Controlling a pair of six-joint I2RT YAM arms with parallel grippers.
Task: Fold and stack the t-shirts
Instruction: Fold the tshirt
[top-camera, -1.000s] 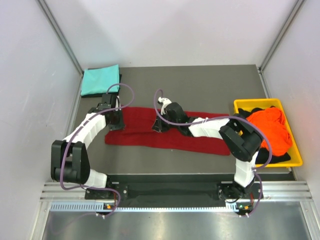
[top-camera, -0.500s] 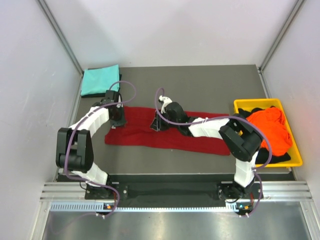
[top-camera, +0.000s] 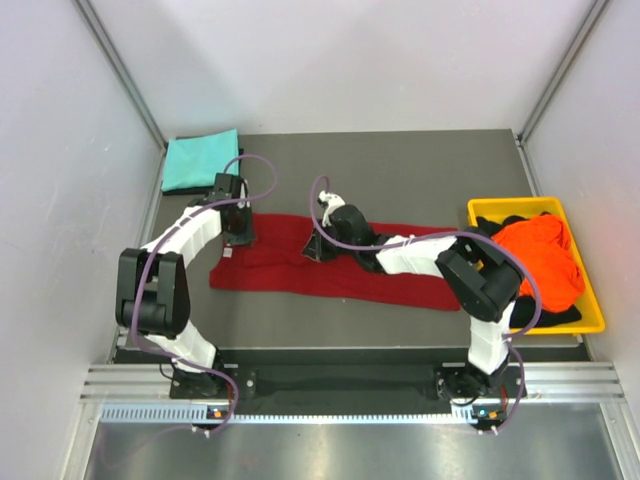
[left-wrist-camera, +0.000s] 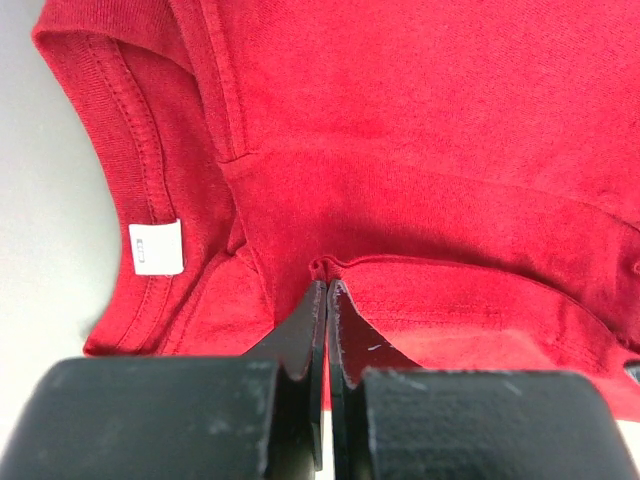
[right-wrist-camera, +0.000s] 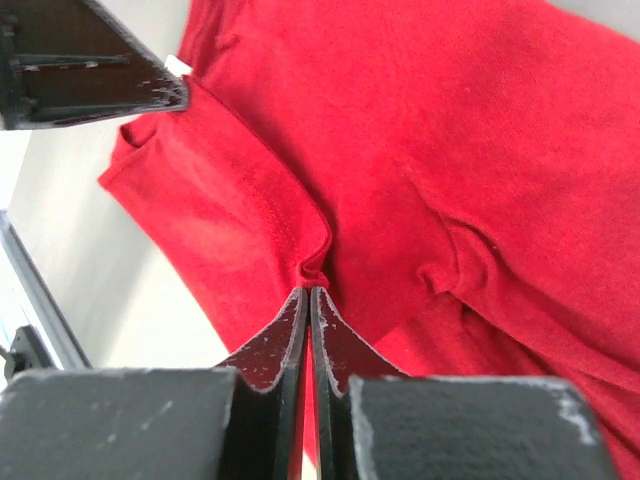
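Left wrist view: left fingers (left-wrist-camera: 295, 335), like right fingers (right-wrist-camera: 275, 345), pinch soft dark red tee (left-wrist-camera: 450, 150)

The left arm (top-camera: 185, 240) reaches forward with its elbow bent outward. The left end effector (top-camera: 236, 232) points down, its fingers (left-wrist-camera: 305, 335) pressed together on a pinch of the dark red t-shirt (top-camera: 290, 270). The right arm (top-camera: 415, 255) stretches low and far leftward, and the right end effector (top-camera: 316, 250) is likewise closed, nipping a fold of the same shirt.
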